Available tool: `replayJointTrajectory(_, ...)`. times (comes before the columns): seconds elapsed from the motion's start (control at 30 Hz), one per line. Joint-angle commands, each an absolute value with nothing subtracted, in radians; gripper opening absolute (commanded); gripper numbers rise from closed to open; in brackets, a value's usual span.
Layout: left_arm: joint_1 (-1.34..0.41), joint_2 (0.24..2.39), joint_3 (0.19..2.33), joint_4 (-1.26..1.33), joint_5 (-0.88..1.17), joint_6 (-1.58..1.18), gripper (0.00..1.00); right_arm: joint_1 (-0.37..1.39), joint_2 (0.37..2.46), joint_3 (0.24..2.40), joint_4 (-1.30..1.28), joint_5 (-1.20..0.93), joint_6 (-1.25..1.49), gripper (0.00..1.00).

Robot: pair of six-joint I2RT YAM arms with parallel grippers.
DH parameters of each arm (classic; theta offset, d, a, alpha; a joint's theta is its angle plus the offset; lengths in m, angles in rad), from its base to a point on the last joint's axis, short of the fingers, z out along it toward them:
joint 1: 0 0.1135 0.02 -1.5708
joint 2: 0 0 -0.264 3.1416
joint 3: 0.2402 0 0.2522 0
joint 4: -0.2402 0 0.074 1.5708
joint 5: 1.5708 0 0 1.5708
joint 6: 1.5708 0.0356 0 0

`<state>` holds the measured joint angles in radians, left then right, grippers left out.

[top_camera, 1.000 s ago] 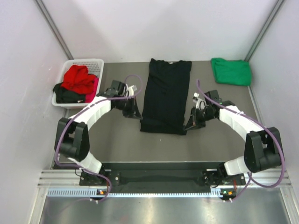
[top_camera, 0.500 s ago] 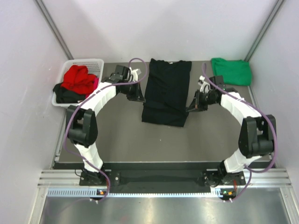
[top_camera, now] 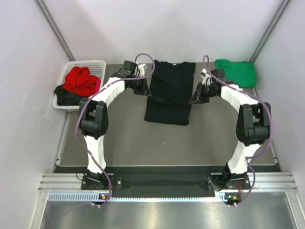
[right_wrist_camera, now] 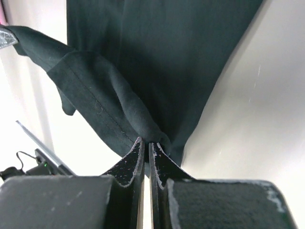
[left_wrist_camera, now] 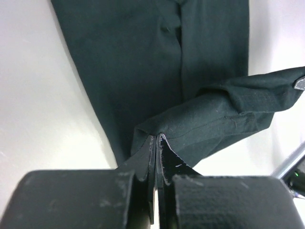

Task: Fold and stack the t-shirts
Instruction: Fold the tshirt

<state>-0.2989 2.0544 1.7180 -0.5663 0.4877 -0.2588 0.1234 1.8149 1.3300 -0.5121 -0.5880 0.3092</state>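
Pinching hem of large black cloth t-shirt (top_camera: 169, 102) in clenched left jaws and right jaws, above grey counter (top_camera: 124, 138).

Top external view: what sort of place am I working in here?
Most likely a lab test cell, not a home: bare white panel walls box in a grey table, the arms are bolted to an aluminium rail, and a white basket holds crumpled shirts.
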Motion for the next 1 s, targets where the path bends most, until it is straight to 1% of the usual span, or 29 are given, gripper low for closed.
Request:
replayJointTrajectory(0.0,-0.288,2.068,1.792,-0.506,0.460,-0.247,0.00,0.118,1.856,1.417,-0.462,-0.577,0.299,0.00)
replayJointTrajectory(0.4,-0.278,2.192,1.925,-0.491,0.439,-0.230,0.00,0.132,1.997,1.571,-0.463,-0.538,0.272,0.00)
replayJointTrajectory(0.43,-0.279,2.201,1.931,-0.489,0.437,-0.229,0.05,0.133,2.003,1.584,-0.462,-0.522,0.272,0.04)
replayJointTrajectory(0.47,-0.279,2.215,1.940,-0.489,0.410,-0.227,0.20,0.136,2.009,1.586,-0.454,-0.517,0.273,0.14)
replayJointTrajectory(0.5,-0.279,2.217,1.947,-0.488,0.388,-0.229,0.26,0.135,2.020,1.603,-0.450,-0.517,0.272,0.26)
replayJointTrajectory(0.53,-0.279,2.215,1.953,-0.489,0.364,-0.230,0.32,0.135,2.020,1.612,-0.454,-0.500,0.270,0.48)
replayJointTrajectory(0.57,-0.278,2.194,1.959,-0.501,0.315,-0.230,0.37,0.129,1.994,1.620,-0.457,-0.486,0.253,0.53)
replayJointTrajectory(0.6,-0.276,2.174,1.954,-0.508,0.293,-0.232,0.40,0.124,1.971,1.621,-0.471,-0.477,0.236,0.56)
replayJointTrajectory(0.67,-0.265,2.094,1.915,-0.524,0.253,-0.229,0.43,0.101,1.898,1.602,-0.508,-0.483,0.204,0.56)
replayJointTrajectory(0.7,-0.262,2.065,1.893,-0.535,0.246,-0.221,0.48,0.091,1.872,1.550,-0.549,-0.511,0.207,0.56)
replayJointTrajectory(0.77,-0.258,2.007,1.820,-0.586,0.270,-0.206,0.52,0.077,1.807,1.470,-0.583,-0.544,0.210,0.56)
replayJointTrajectory(0.8,-0.255,1.993,1.792,-0.604,0.357,-0.198,0.53,0.077,1.795,1.392,-0.606,-0.583,0.210,0.55)
replayJointTrajectory(0.87,-0.247,1.982,1.703,-0.641,0.449,-0.208,0.54,0.081,1.775,1.279,-0.606,-0.609,0.221,0.55)
replayJointTrajectory(0.9,-0.244,1.979,1.663,-0.646,0.525,-0.221,0.55,0.083,1.775,1.246,-0.598,-0.620,0.225,0.55)
replayJointTrajectory(0.97,-0.227,1.982,1.555,-0.631,0.610,-0.279,0.56,0.087,1.790,1.195,-0.586,-0.629,0.235,0.55)
